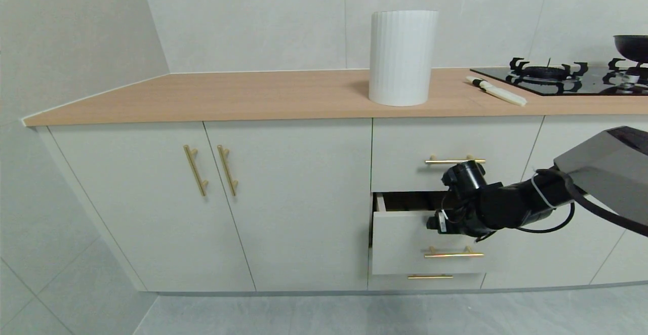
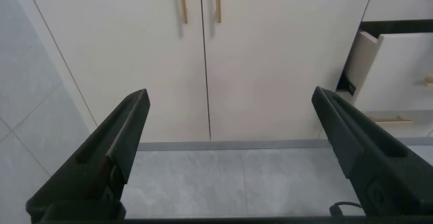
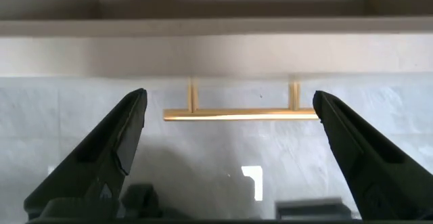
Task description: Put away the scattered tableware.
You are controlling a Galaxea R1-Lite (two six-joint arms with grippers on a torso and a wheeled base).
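Observation:
A cream-coloured utensil lies on the wooden countertop beside the stove. Left of it stands a tall white ribbed container. Below the counter the middle drawer is pulled partly out, its dark inside showing. My right gripper hangs at the drawer's front top edge. In the right wrist view that gripper is open, over the drawer's gold handle, with nothing between its fingers. My left gripper is open and empty, low in front of the cabinet doors.
A black gas stove with a dark pan sits at the counter's right end. Two cabinet doors with gold handles are left of the drawers. The pulled-out drawer juts into the space before the cabinets. Grey floor tiles lie below.

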